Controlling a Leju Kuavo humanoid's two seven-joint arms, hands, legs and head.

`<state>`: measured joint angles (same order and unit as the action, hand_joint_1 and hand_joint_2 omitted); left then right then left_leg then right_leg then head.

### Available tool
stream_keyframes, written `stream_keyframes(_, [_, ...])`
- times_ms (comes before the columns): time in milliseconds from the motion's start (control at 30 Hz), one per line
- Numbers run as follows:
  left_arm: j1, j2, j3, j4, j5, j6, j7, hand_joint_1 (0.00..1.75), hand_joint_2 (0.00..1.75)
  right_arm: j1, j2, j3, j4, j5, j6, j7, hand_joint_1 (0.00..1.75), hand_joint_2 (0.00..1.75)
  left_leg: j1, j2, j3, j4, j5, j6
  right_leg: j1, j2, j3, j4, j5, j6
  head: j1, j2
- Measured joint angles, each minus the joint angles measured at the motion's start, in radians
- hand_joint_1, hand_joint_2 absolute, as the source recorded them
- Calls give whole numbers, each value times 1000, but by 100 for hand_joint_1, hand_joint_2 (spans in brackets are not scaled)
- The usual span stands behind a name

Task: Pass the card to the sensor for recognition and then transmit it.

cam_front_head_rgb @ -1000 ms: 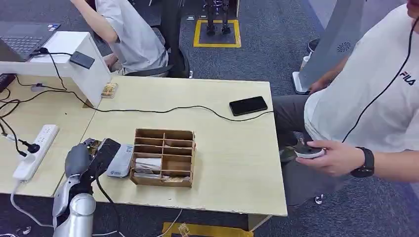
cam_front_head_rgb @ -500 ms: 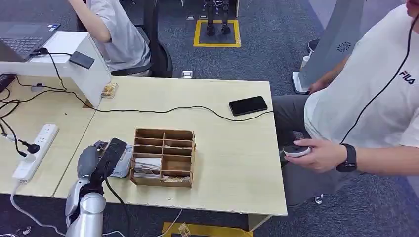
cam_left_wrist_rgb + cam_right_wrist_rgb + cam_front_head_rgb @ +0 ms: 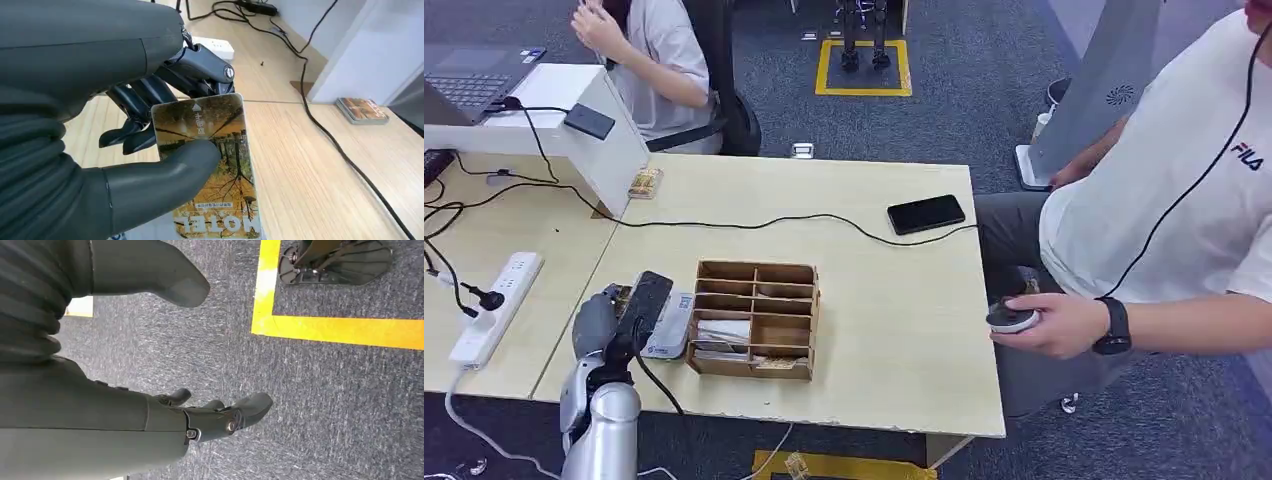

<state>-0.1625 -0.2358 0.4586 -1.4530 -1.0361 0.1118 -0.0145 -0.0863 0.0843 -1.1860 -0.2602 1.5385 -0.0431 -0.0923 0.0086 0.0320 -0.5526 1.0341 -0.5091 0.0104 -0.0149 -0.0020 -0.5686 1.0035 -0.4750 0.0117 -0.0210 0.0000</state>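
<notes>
- Card: autumn-tree print, "HOTEL" in large letters at its near end, read inverted in the left wrist view; an arrow and small characters at the far end.
- Left robot hand pinches the card, thumb on its face, dark fingers behind.
- In the head view, lower left of frame, the card sits over the grey sensor beside the wooden organizer on the tabletop.
- Card's long axis runs across the hand.
- Right robot hand hangs over carpet, fingers loosely apart, holding nothing.
- Person's shirt reads "FILA".
</notes>
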Motion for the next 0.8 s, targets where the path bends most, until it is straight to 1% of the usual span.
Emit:
stream_keyframes(300, [-4,-4,34,27,-40,13,0,175,175,0,0,8,0,1,12,0,0,175,0,0,0,0,0,0,0,0,0,0,0,0,0,0])
stream_keyframes(433, [-6,-4,45,45,-60,5,0,175,175,0,0,13,0,2,10,-2,0,175,0,0,0,0,0,0,0,0,0,0,0,0,0,0])
stream_keyframes(800, [-12,-13,49,82,-105,5,0,175,175,0,1,16,0,2,10,-2,0,175,0,0,0,0,0,0,0,0,0,0,0,0,0,0])
